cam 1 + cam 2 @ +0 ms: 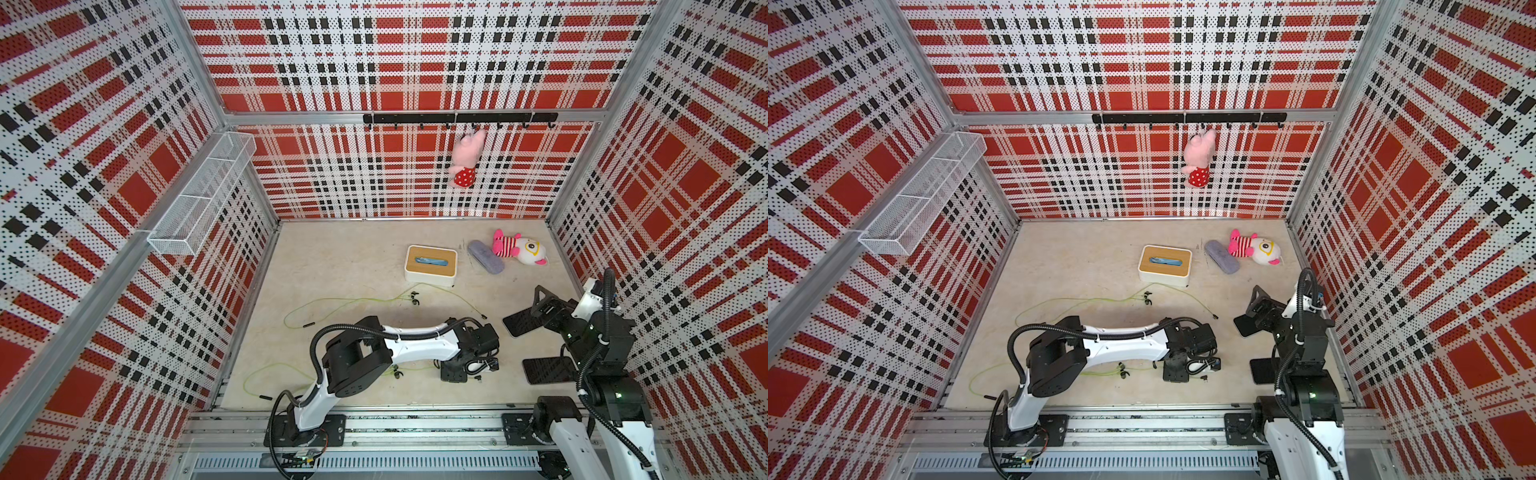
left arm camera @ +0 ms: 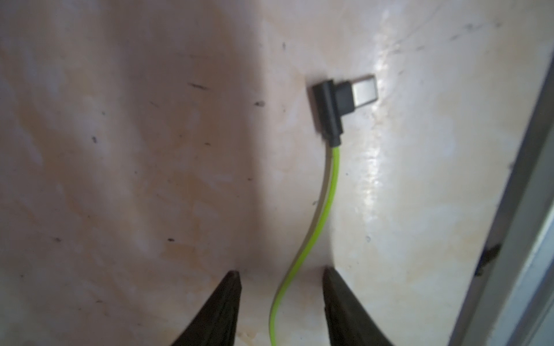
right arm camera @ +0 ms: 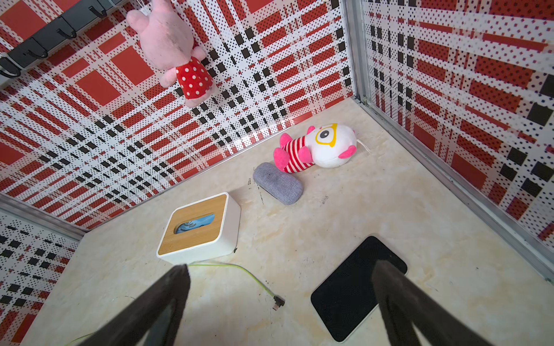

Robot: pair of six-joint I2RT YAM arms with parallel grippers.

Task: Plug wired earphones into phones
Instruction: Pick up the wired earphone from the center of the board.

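Two sets of wired earphones lie on the table. The near set's yellow-green cable [image 2: 322,206] runs between my left gripper's [image 2: 281,271] open jaws without touching them, and its dark angled plug [image 2: 332,107] lies just beyond the tips. The far set's cable [image 1: 353,301] ends in a plug [image 3: 278,302] beside the far phone [image 3: 356,287]. My right gripper [image 3: 281,265] hovers wide open and empty above that phone [image 1: 517,322]. In both top views the near phone [image 1: 548,370] lies partly under the right arm.
A white box with a wooden lid [image 1: 431,265], a grey fabric case [image 1: 485,257] and a striped plush toy [image 1: 521,249] sit at the back right. A pink plush [image 1: 467,158] hangs from the hook rail. A metal frame edge [image 2: 515,209] runs close to the left gripper.
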